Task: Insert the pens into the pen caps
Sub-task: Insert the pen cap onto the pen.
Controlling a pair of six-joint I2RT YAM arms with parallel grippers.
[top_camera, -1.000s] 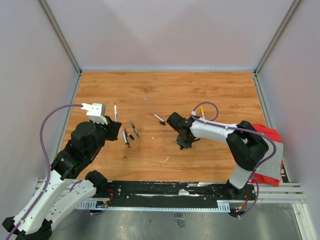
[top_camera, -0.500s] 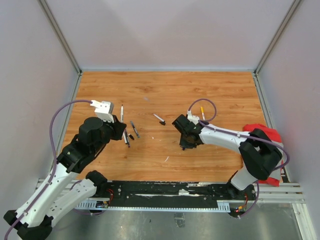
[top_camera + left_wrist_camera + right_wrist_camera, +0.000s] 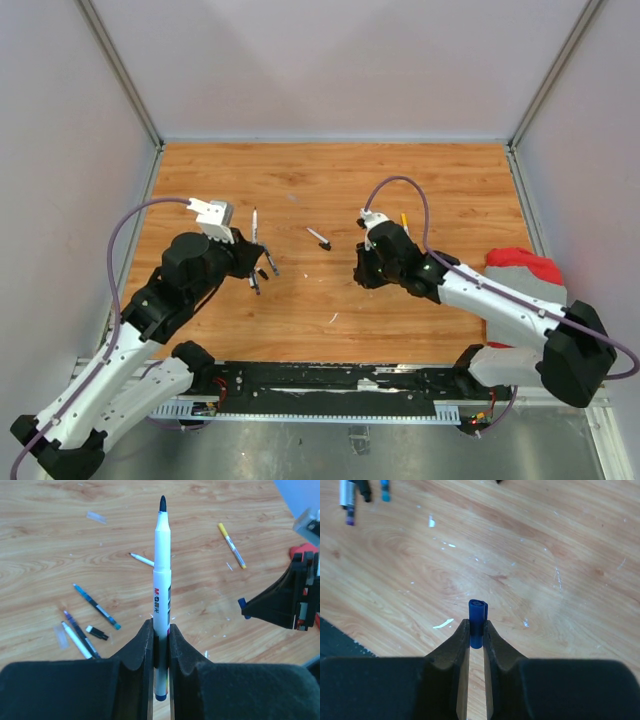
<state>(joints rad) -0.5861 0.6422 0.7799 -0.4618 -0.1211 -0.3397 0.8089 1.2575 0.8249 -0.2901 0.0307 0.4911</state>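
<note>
Seen from above, the left gripper was clamped on a white pen whose dark tip pointed away from the arm over the bench. The right gripper hung well to the right of that pen, holding something too small to make out there. Loose pens lay just beside the white pen, a yellow pen lay far to its right, and a red cloth lay farther right again. In the left wrist view the jaws pinched the white pen low on its barrel, leaving most of its length free. It looked light, stiff and smooth, so it would likely pivot if pushed off-axis. A blue pen and a black cap lay on the bench to its left, below any meeting line and probably no obstacle. In the right wrist view the jaws were closed on a dark blue cap by its lower half, with what looked like its open end facing outward. Tiny, hard and slick, it could tilt or squirt free under pressure.
</note>
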